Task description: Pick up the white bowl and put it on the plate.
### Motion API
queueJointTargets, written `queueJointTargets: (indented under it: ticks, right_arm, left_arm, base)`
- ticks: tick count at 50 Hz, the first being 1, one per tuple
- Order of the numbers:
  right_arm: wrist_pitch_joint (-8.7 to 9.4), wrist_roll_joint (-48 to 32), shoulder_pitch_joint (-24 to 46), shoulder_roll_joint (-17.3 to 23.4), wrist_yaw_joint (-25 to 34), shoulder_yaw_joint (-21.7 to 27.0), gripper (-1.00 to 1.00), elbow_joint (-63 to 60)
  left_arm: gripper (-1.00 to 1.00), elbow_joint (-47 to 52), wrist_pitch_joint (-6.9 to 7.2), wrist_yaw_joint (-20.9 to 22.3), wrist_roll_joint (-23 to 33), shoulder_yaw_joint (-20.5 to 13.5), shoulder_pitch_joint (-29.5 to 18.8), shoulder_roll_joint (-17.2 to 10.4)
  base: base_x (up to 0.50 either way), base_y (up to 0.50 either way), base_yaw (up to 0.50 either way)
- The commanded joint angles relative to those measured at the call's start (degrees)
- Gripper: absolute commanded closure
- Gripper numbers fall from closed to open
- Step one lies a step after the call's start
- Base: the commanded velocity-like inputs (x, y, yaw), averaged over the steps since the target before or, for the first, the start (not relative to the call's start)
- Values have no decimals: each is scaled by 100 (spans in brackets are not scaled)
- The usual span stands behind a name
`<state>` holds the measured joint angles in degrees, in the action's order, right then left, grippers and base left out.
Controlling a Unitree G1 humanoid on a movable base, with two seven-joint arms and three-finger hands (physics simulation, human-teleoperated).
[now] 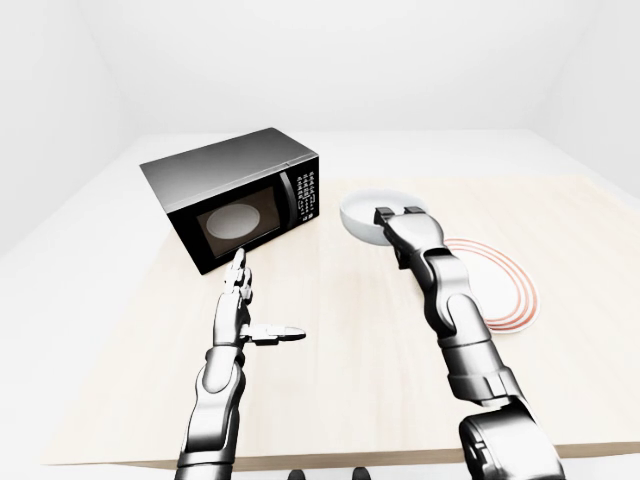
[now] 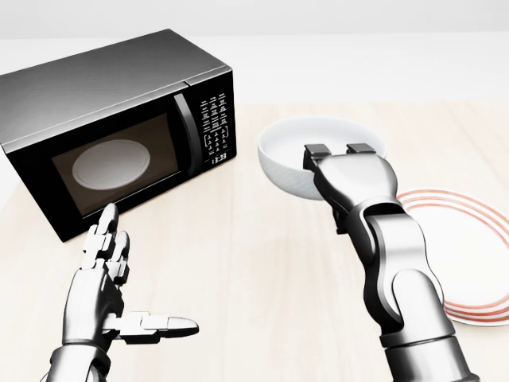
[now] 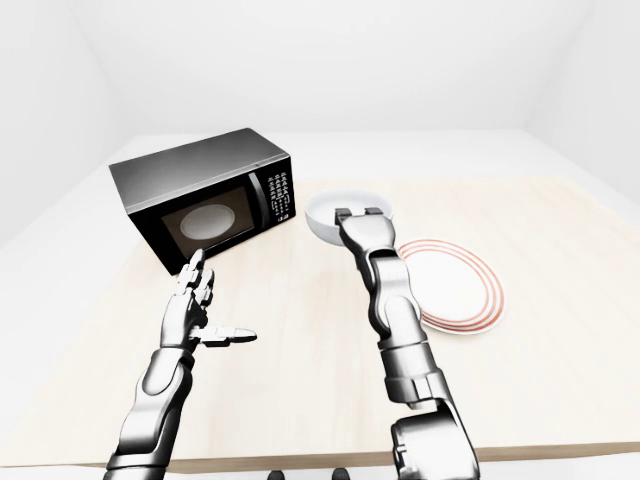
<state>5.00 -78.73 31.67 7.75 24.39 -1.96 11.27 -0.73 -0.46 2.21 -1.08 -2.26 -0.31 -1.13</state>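
The white bowl [image 2: 306, 155] is sitting in the upper centre-right of the head view, just right of centre. It is plain, round and glossy, with its opening facing up and slightly toward the camera, so the pale inner wall is showing. Part of its near rim is being hidden. The plate [image 2: 469, 255] is lying flat at the right edge of the head view, lower than the bowl. It is white with thin red rings running around its rim, and its right side is being cut off by the frame.
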Motion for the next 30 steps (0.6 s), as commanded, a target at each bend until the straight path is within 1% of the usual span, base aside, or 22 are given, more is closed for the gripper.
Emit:
queueJointTargets:
  ticks: [1,19,30]
  right_arm:
    - [0,252,40,257,-156,176,100,26]
    - [0,549,-66,676,-320,450,100,207]
    - [0,711,-197,840,-423,558,100,279]
  left_arm:
    - [-100,0,0,0,0,0,0,0]
    - [-100,0,0,0,0,0,0,0]
    - [-100,0,0,0,0,0,0,0]
  base:
    - [0,0,0]
    - [0,0,0]
    - [0,0,0]
